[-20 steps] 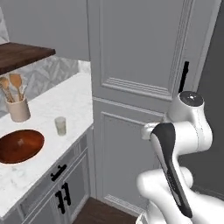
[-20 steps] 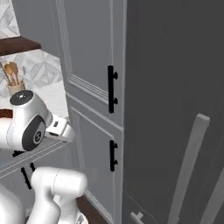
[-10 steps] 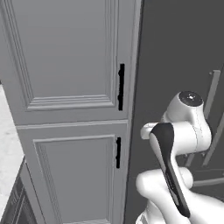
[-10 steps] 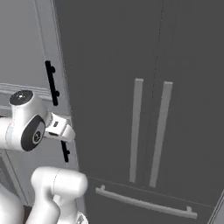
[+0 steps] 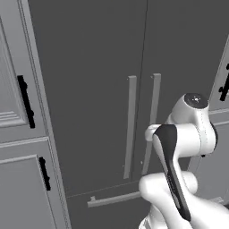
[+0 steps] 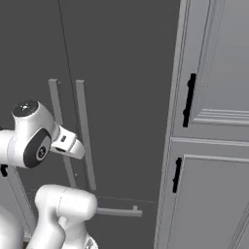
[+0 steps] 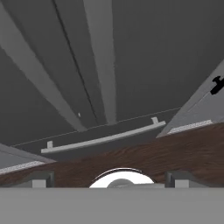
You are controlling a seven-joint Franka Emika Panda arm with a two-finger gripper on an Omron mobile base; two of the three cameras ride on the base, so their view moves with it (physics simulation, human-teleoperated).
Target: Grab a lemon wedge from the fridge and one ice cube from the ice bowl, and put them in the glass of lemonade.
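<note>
The base now faces the fridge (image 5: 103,89), its doors shut, instead of the panelled cabinet (image 6: 219,146). The hand (image 7: 107,180) is spread wide, holding nothing, aimed at the floor (image 7: 175,153).

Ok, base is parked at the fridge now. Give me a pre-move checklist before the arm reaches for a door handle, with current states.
1. Fridge in front of the base: ok, it is centred in the left base view.
2. Fridge doors shut: ok, both upper doors sit flush at the seam.
3. Vertical bar handles in view: ok, two side by side; the drawer handle is below.
4. Gripper open: ok, fingertips stand wide apart.
5. Gripper empty: ok, nothing between the fingers.
6. Lemon wedge located: cannot tell, the doors hide the inside.
</note>
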